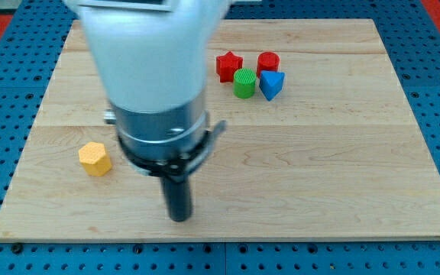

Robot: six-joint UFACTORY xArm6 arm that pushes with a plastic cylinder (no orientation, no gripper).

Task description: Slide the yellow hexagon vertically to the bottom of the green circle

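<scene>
- Yellow hexagon (95, 159) sits near the board's left edge, well apart from the green circle (244, 83), which stands toward the view's top among a tight cluster.
- My tip (179, 218) rests on the wooden board (342, 168) to the view's right of the hexagon and a little lower, not touching it. There is no gripper on this rod, so nothing opens or closes; it holds nothing.
- Likely risk: from this side a push would send the hexagon toward the view's left and off the board.
- A flat-sided block may rotate and slip off the rod if contacted off-centre.
- The red star (228, 65), red cylinder (268, 62) and blue block (272, 84) crowd the green circle; overshooting toward the view's top could knock the cluster and shift the target.
- The arm's bulk hides part of the board, so anything behind it goes unseen.
</scene>
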